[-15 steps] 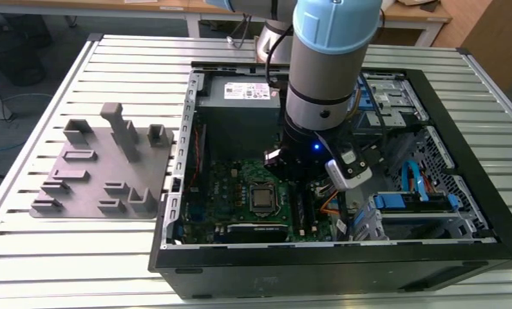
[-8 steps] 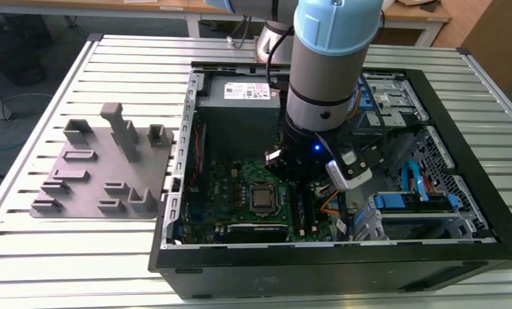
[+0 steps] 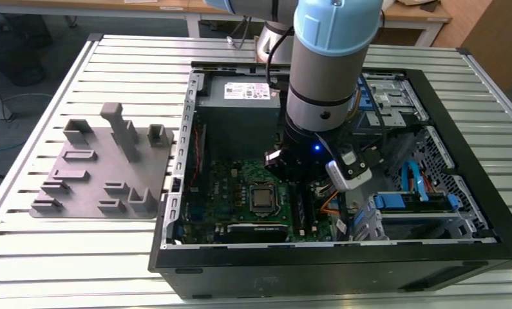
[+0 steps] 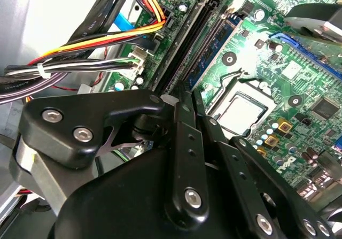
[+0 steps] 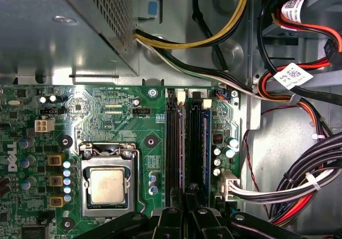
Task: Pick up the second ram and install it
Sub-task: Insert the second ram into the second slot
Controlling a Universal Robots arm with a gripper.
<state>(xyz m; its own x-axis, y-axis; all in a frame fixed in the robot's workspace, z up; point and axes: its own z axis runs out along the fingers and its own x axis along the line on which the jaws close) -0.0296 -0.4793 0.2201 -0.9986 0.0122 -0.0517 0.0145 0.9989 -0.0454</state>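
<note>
The open computer case [image 3: 324, 251] is sitting on the desk [image 3: 32, 257], with the fixture plate [image 3: 101, 167] lying beside it toward the exterior view's left. The arm [image 3: 329, 64] is reaching down into the case, over the motherboard [image 3: 230, 187] and its memory slots [image 5: 184, 143], beside the processor socket [image 5: 109, 183].

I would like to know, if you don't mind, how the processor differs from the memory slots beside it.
The processor is square with a silvery top; the memory slots are long, narrow and dark. The processor sits inside a metal frame; the slots run side by side as parallel strips. The gripper is above the slots' end, not the processor. Both sit on the green motherboard.
</note>
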